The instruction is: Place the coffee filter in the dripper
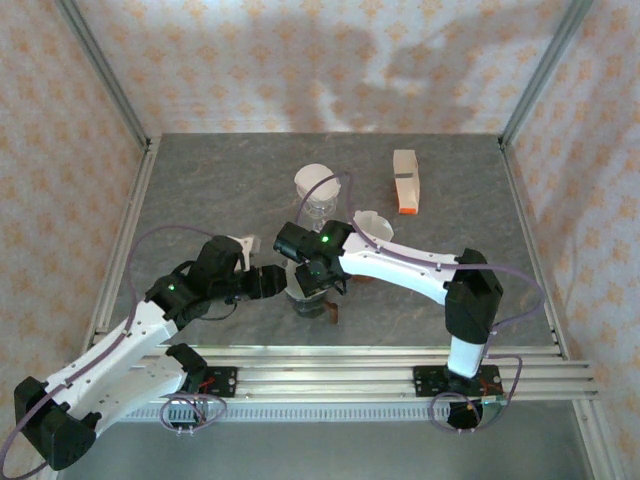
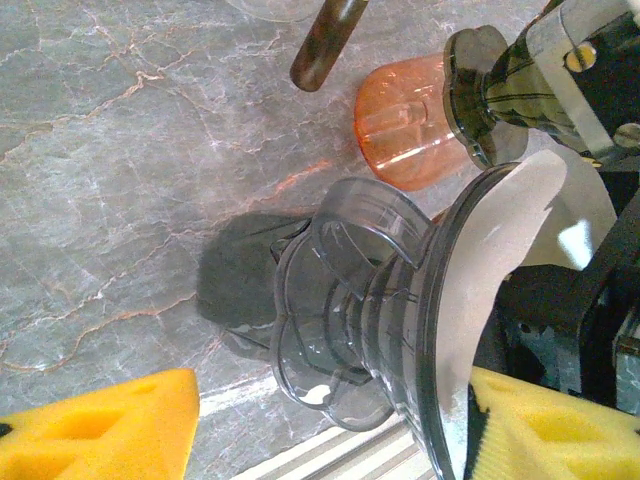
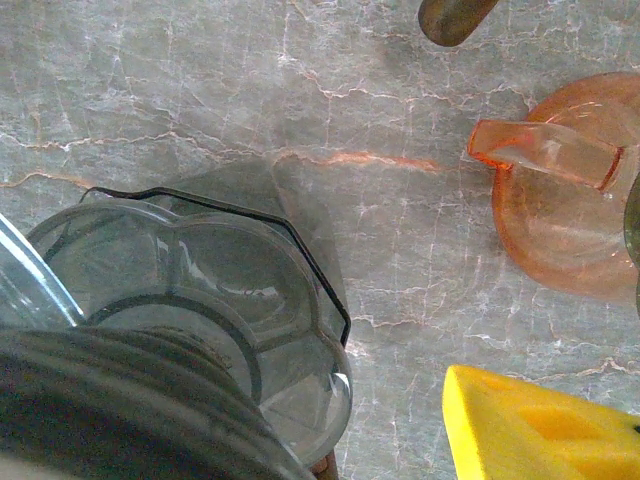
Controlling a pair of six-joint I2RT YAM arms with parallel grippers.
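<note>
Grey clear dripper: set on top of a grey clear vessel with a brown handle, lying between the two arms at the centre of the top view.

Coffee filter: white paper is seen inside the dripper's cone in the left wrist view, with its edge standing out past the rim.

Left gripper: jaws are set wide, with the dripper between them. One yellow pad is seen well apart from the dripper's base, with bare table between. The other pad is placed just beside the rim and the filter's edge; contact cannot be confirmed.

Right gripper: it is positioned directly over the dripper in the top view. In the right wrist view one yellow pad is seen apart from the dripper's base, which lies at the lower left; the second finger is hidden. The jaws are part open, not closed on anything.

Other items noted: an orange clear vessel is placed just beside the dripper, and a brown handle lies near it.
</note>
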